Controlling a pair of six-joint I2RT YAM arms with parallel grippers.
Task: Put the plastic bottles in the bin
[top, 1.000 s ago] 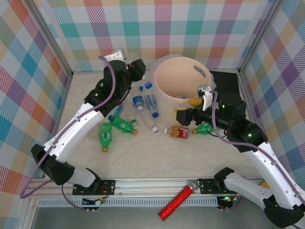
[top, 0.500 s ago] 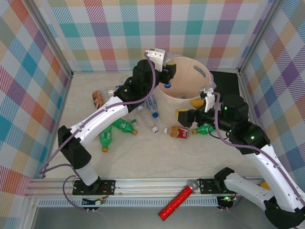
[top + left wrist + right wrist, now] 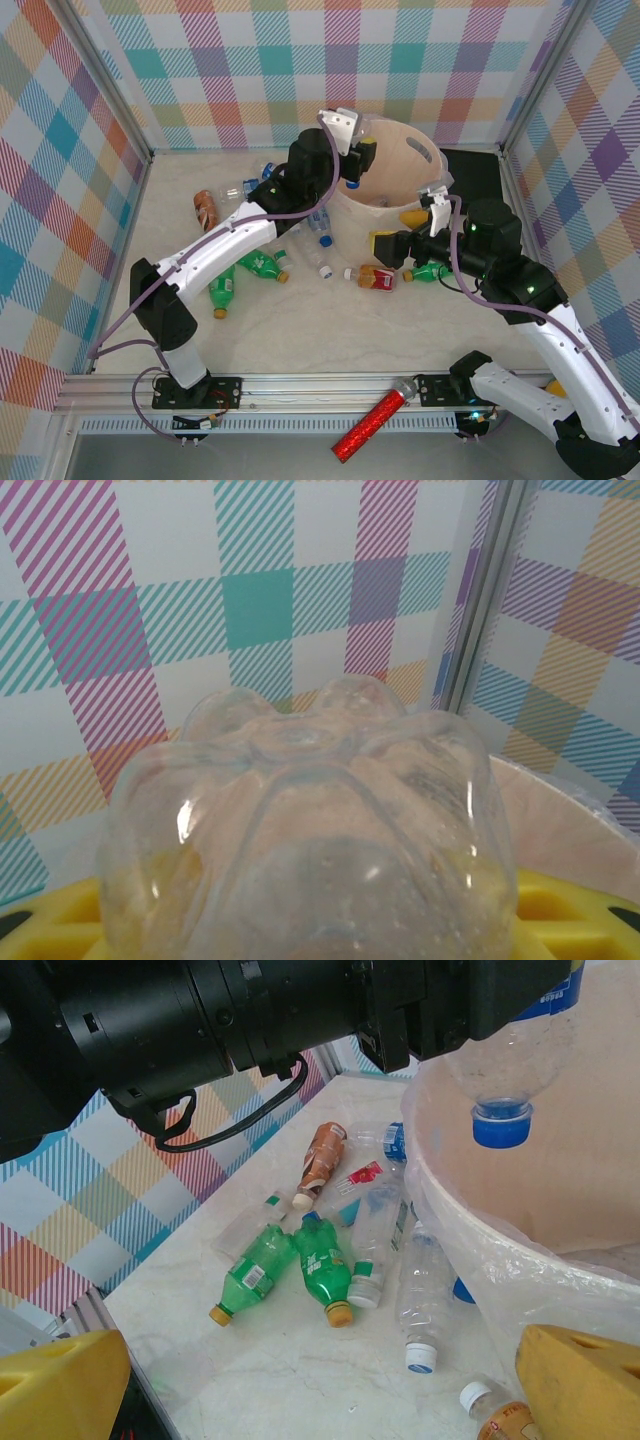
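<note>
My left gripper (image 3: 357, 161) hangs over the near-left rim of the round beige bin (image 3: 400, 135). It is shut on a clear plastic bottle (image 3: 505, 1070), whose blue cap (image 3: 352, 183) points down into the bin. In the left wrist view the bottle's clear base (image 3: 305, 830) sits between the yellow fingers (image 3: 565, 910). My right gripper (image 3: 393, 230) stands open and empty beside the bin's front. Several plastic bottles lie on the table left of the bin: two green ones (image 3: 325, 1265) (image 3: 250, 1272), a brown one (image 3: 322, 1155) and clear ones (image 3: 425, 1290). An orange-labelled bottle (image 3: 375, 278) lies below the right gripper.
A clear liner (image 3: 500, 1280) drapes over the bin's rim. A flat black case (image 3: 470, 165) lies behind the bin at the right. A red glittery tube (image 3: 372, 425) rests on the front rail. Plaid walls close in the table on three sides.
The left arm has swung right to the bin's rim, carrying the clear bottle. The right arm has stayed put with its jaws open.
</note>
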